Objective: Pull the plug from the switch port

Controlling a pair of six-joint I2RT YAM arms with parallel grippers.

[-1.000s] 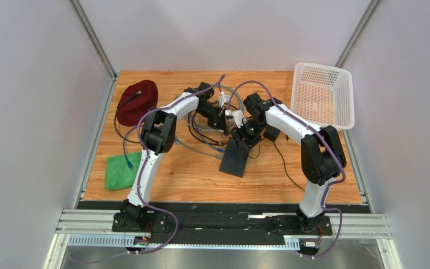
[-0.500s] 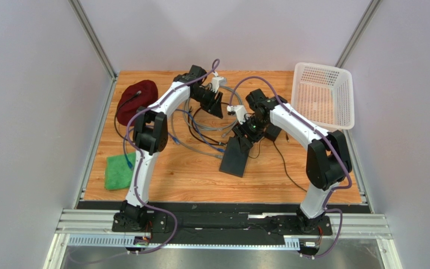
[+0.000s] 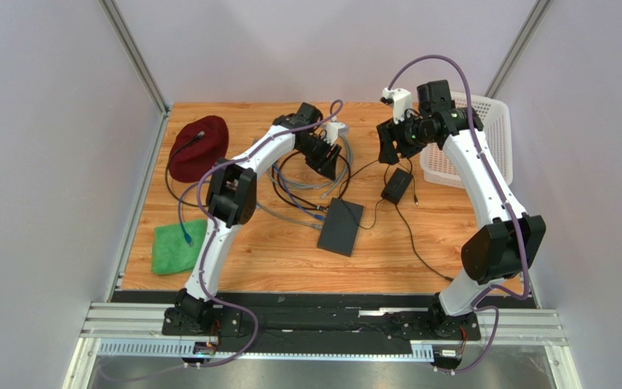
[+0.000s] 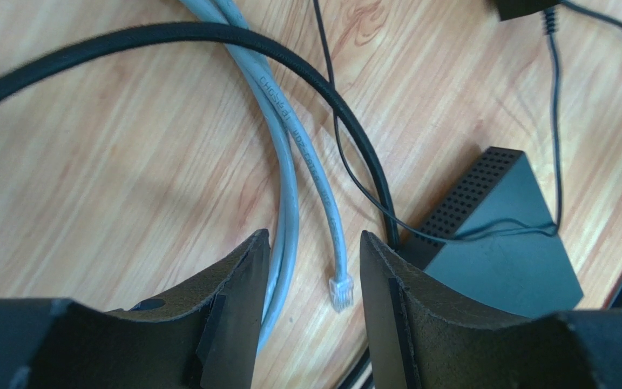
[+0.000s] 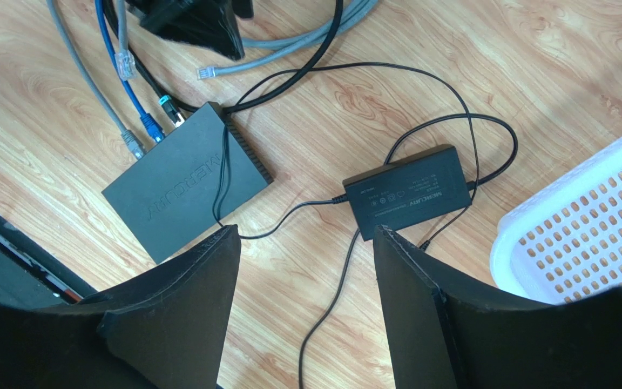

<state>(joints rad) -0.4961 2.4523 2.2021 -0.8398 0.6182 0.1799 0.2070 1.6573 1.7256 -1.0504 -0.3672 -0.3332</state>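
The switch (image 3: 340,227) (image 5: 184,190) is a flat black box lying mid-table. A blue cable's plug (image 5: 152,128) and a grey one (image 5: 133,150) reach its socket edge. Another grey cable ends in a clear plug (image 4: 340,292) (image 5: 206,73) that lies loose on the wood, just off the switch corner (image 4: 501,259). My left gripper (image 3: 326,154) (image 4: 310,239) hovers over that loose plug, open, with nothing held. My right gripper (image 3: 387,146) (image 5: 306,231) is raised high at the back right, open and empty, looking down on the switch.
A black power adapter (image 3: 395,186) (image 5: 410,190) with thin leads lies right of the switch. A white basket (image 3: 468,138) (image 5: 582,235) stands at the back right. Looped cables (image 3: 298,182), a red cap (image 3: 199,147) and a green cloth (image 3: 178,247) lie on the left.
My left gripper has opened and the grey plug now lies loose under it. The right arm has lifted off the switch and swung up toward the basket, jaws widening.
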